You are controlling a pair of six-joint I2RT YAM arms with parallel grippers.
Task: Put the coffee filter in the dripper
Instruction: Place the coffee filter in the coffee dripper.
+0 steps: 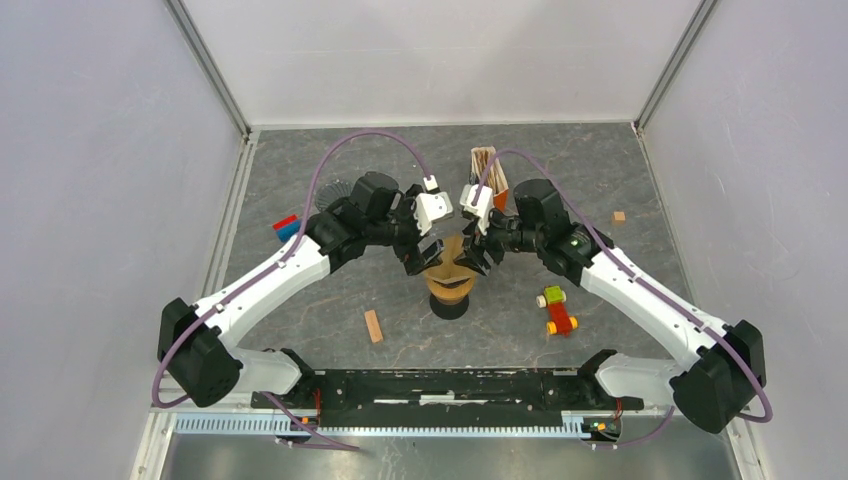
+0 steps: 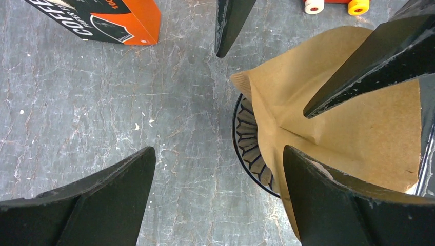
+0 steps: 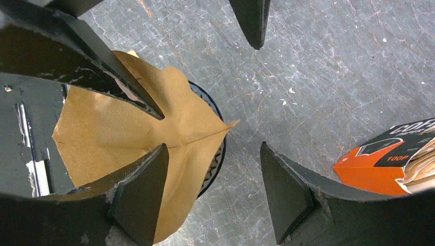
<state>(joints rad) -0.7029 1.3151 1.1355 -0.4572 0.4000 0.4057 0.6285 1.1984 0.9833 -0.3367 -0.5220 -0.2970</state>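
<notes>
The brown paper filter (image 1: 447, 272) sits opened in the black ribbed dripper (image 1: 450, 303) at the table's middle, its edges standing above the rim. It also shows in the left wrist view (image 2: 354, 123) and the right wrist view (image 3: 102, 128). My left gripper (image 1: 424, 256) (image 2: 218, 197) is open at the dripper's left, with one finger over the filter and the other outside the rim (image 2: 245, 141). My right gripper (image 1: 478, 256) (image 3: 213, 192) is open at the dripper's right, likewise straddling the rim (image 3: 219, 154). Neither holds anything.
An orange and black filter box (image 1: 487, 168) (image 2: 102, 18) (image 3: 390, 164) lies behind the dripper. A wooden block (image 1: 373, 326), a toy car (image 1: 558, 312), a red and blue block (image 1: 286, 227) and a small block (image 1: 619, 216) lie around.
</notes>
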